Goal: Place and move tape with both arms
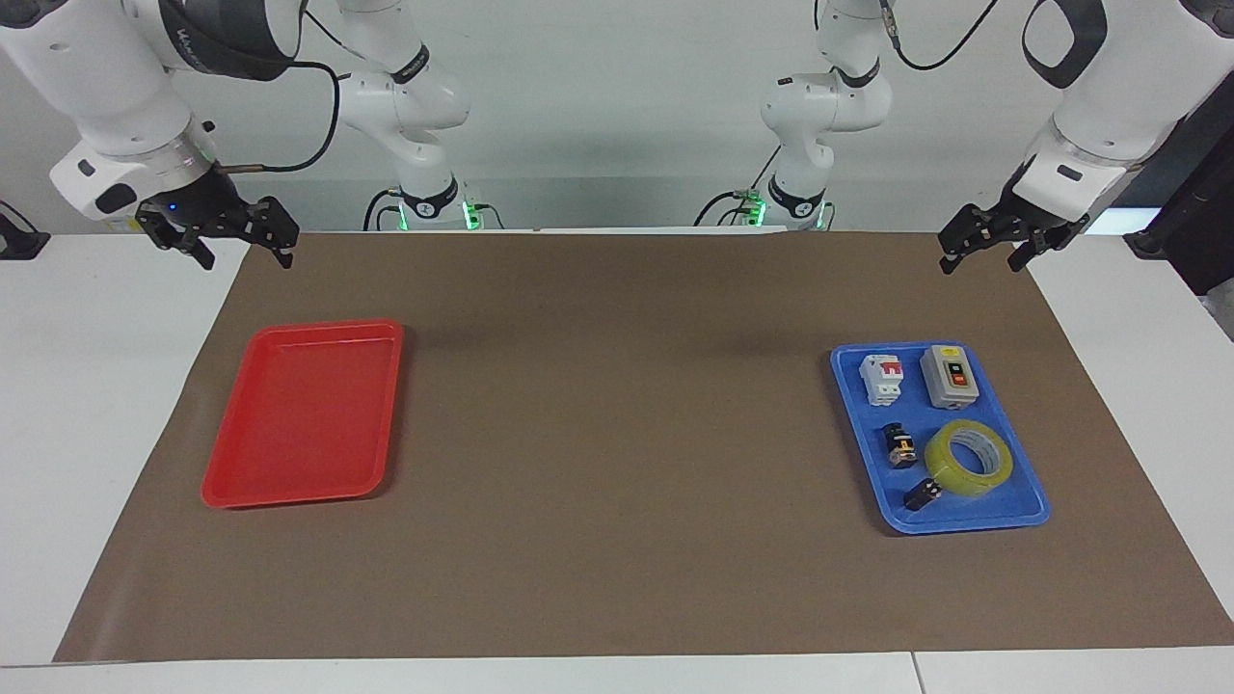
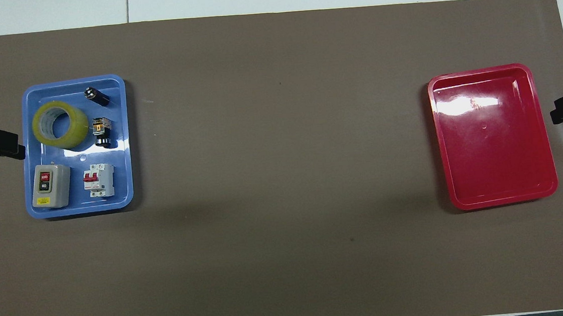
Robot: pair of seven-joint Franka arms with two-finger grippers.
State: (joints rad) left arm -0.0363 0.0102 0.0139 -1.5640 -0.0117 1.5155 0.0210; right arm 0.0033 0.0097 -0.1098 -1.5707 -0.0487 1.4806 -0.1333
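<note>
Overhead view: grey switch box [image 2: 51, 185] lettering unreadable.

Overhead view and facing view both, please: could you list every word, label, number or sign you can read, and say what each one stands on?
No text reads with certainty.
Grey switch box: white marks on its red and black buttons, too small to read; its yellow sticker is blurred.
Circuit breaker: tiny print, unreadable.
Right arm: pale lettering on the dark joint cover, blurred.
Tape, blue tray, red tray: no text seen.
</note>
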